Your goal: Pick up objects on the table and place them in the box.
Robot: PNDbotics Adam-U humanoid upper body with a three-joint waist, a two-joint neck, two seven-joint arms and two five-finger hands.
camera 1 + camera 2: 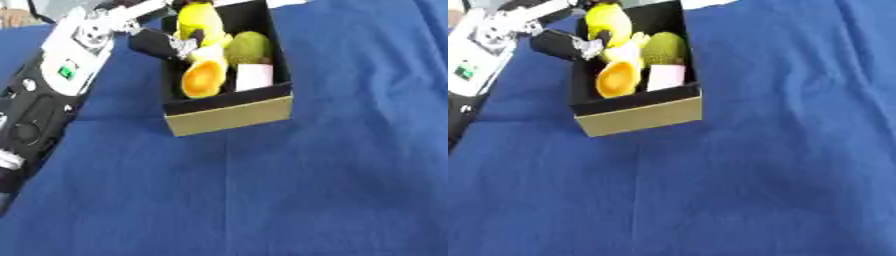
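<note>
The left hand [166, 45] reached over the box [229, 114] on the blue cloth [289, 190], its fingers curled around a yellow toy [199, 20]. An orange half-fruit [203, 79], green fruit [248, 47] and pale block [255, 76] lay inside the box.

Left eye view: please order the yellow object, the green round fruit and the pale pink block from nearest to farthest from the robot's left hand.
1. Yellow object, far left part of the box, touching the left hand.
2. Green round fruit, right of it.
3. Pale pink block, near the front right wall.
</note>
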